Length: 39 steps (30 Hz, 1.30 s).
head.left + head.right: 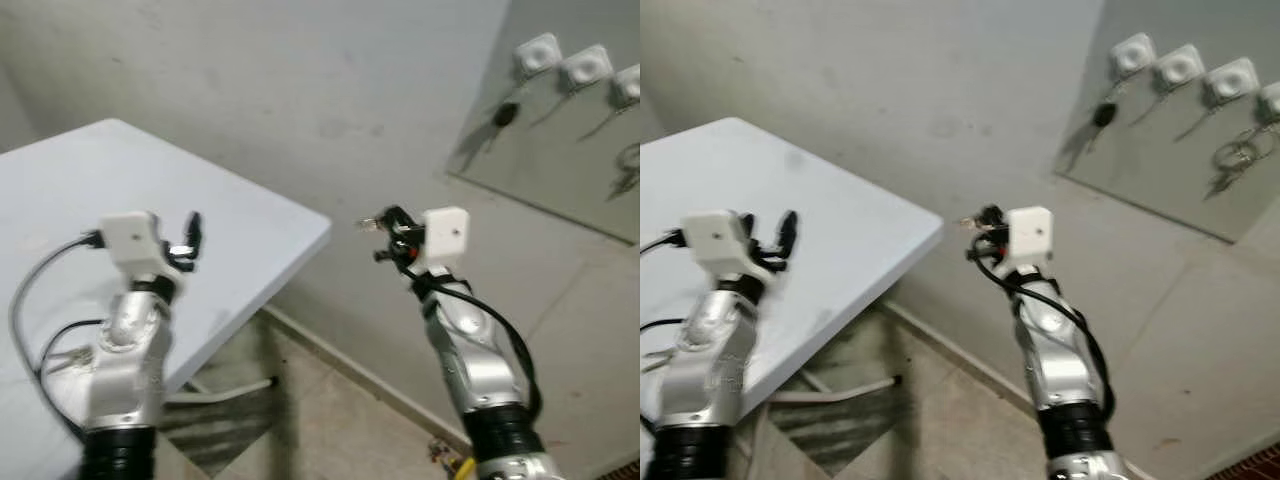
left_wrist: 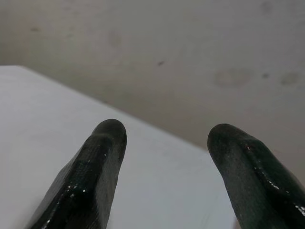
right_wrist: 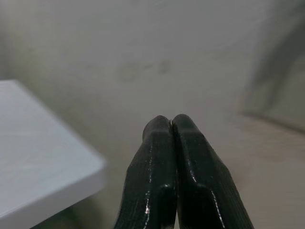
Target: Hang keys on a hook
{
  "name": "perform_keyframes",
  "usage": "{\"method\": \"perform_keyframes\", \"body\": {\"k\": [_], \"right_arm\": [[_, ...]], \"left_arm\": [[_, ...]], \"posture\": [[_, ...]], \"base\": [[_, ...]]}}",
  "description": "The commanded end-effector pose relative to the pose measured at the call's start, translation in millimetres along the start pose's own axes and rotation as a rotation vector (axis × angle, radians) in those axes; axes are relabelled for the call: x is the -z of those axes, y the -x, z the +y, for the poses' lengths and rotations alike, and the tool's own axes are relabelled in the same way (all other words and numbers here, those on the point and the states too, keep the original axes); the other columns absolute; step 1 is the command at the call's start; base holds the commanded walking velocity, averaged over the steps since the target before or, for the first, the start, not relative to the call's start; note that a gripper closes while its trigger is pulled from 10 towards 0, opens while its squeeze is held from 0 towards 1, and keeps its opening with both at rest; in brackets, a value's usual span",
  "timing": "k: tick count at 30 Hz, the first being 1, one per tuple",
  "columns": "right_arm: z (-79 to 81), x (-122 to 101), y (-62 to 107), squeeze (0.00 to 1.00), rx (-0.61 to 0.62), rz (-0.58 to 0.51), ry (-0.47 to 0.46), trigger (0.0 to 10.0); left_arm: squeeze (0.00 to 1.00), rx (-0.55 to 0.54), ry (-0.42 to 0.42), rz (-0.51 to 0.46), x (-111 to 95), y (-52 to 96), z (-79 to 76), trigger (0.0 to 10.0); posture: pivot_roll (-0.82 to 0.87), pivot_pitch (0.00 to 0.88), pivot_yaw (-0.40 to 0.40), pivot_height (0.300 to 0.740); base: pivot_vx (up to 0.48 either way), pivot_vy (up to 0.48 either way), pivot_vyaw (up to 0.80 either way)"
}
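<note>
My right hand (image 1: 385,232) is raised in front of the plain grey wall (image 1: 300,90), off the corner of the table (image 1: 260,240). Its two black, glossy fingers (image 3: 190,157) are pressed flat together with no gap between them, tapering to rounded tips. In the eye views a small glint of metal (image 1: 366,222) sticks out beside the fingertips; it may be keys, but it is too small and blurred for me to tell what it is or whether I hold it.

My left hand (image 1: 190,240) hovers above the white table, its fingers (image 2: 95,176) spread well apart, nothing between them. They are thick, smooth and shiny, blunt at the ends. The table top is matte white with a softly rounded corner, and a pale metal leg (image 1: 235,388) shows below its edge on the speckled floor (image 1: 330,410).

Up to my right, a smooth grey panel (image 1: 1160,170) is set on the wall. Along its upper part sits a row of white, squarish hooks (image 1: 1180,68) with round centres. A black-headed key (image 1: 1104,114) hangs from the leftmost hook (image 1: 1132,52), touching the panel. Farther along the row a thin wire ring with keys (image 1: 1237,154) hangs against the panel, below the rightmost hooks.

Both my arms are silver metal with black cables looped along them, each topped by a white boxy wrist block (image 1: 445,235).
</note>
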State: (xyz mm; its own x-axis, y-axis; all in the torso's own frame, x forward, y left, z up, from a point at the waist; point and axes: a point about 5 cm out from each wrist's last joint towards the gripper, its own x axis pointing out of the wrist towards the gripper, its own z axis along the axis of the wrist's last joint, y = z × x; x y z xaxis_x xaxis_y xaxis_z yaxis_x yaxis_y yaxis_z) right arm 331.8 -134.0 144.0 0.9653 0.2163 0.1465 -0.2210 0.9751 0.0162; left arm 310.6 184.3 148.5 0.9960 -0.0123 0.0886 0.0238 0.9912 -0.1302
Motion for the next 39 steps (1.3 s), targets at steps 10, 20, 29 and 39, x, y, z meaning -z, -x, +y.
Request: {"method": "perform_keyframes", "body": {"k": [10, 20, 29, 39], "right_arm": [[11.7, -8, -5.7, 0.00, -0.038, -0.031, -0.008, 10.0], [11.9, -8, -5.5, 0.00, -0.040, -0.031, -0.004, 10.0], [13.7, -9, -5.2, 0.00, -0.048, -0.042, 0.003, 10.0], [18.3, -12, -4.8, 0.00, -0.090, -0.059, -0.018, 10.0]], "left_arm": [[0.00, -0.031, -0.017, -0.012, -5, -0.4, 9.3, 10.0], [0.00, -0.032, -0.010, -0.013, -5, 0.0, 8.9, 10.0], [0.00, -0.015, -0.008, -0.031, -7, 0.7, 4.3, 10.0], [0.00, 0.154, -0.152, -0.015, -5, -1.3, -26.0, 10.0]], "posture": [[-0.08, 0.000, -0.048, 0.724], [-0.08, 0.000, -0.049, 0.724], [-0.08, 0.000, -0.049, 0.724], [-0.08, 0.000, -0.048, 0.724]], "base": [[0.264, 0.000, -0.64], [0.261, 0.000, -0.64], [0.028, 0.000, -0.33], [0.000, 0.000, 0.00]]}}
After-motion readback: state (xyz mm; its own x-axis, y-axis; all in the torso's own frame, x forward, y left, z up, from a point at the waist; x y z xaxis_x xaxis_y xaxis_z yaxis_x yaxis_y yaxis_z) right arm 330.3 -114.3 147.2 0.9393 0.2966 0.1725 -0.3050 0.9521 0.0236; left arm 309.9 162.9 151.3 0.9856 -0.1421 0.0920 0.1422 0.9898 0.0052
